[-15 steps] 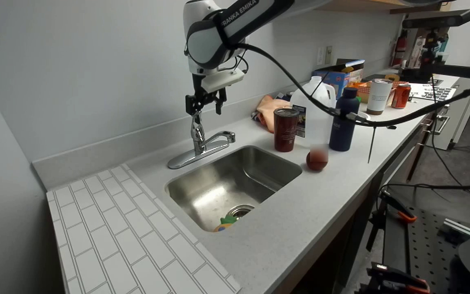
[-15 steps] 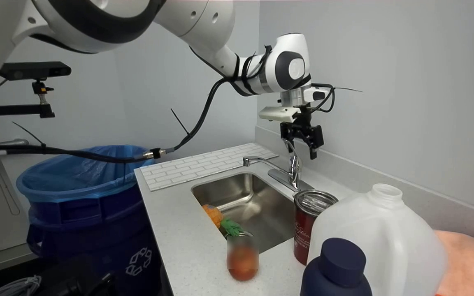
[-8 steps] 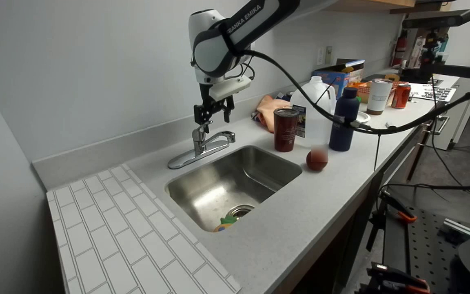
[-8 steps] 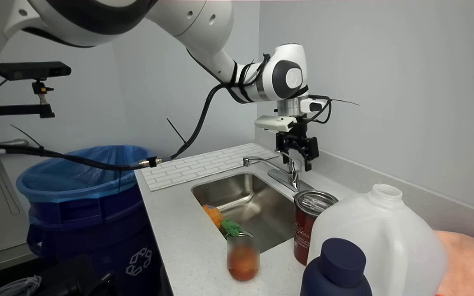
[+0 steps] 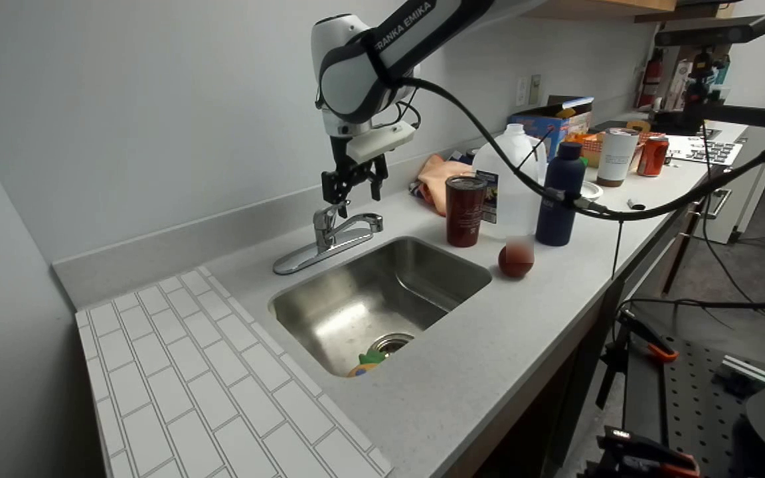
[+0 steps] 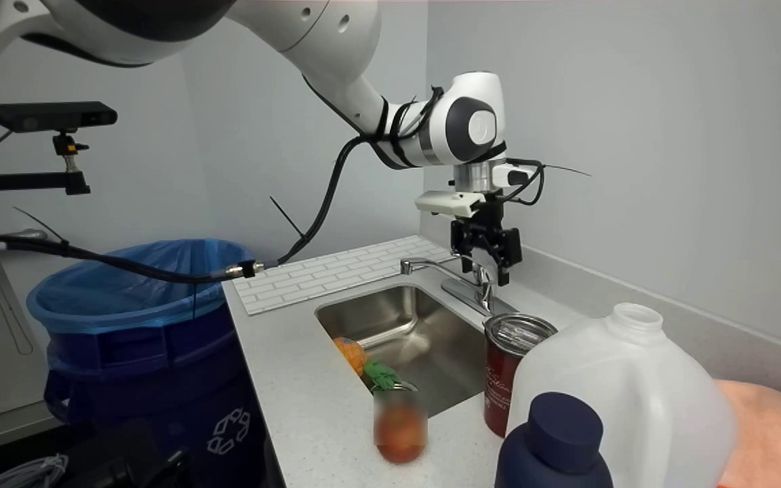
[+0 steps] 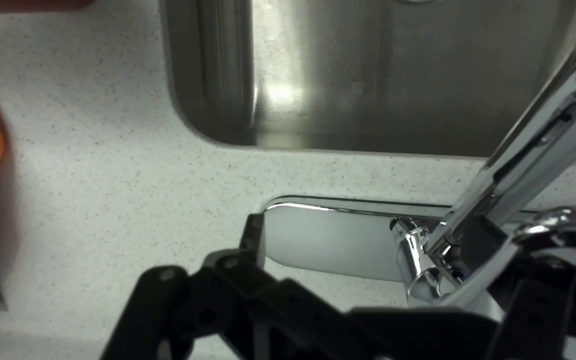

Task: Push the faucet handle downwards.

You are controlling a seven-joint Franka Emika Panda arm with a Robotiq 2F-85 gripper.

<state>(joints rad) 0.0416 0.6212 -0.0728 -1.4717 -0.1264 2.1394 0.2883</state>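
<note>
Presumably, the claw [image 5: 360,200] is holding its fingers spread, gripping nothing, because a single finger is meant to be pressing down the faucet handle [image 7: 498,265], which is lying right at that finger, contact being hard to tell.

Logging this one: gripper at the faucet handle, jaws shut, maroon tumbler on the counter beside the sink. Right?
The jaws are open, not shut: the wrist view shows the fingers well apart. The rest holds: gripper at the faucet handle, maroon tumbler on the counter beside the sink.
</note>
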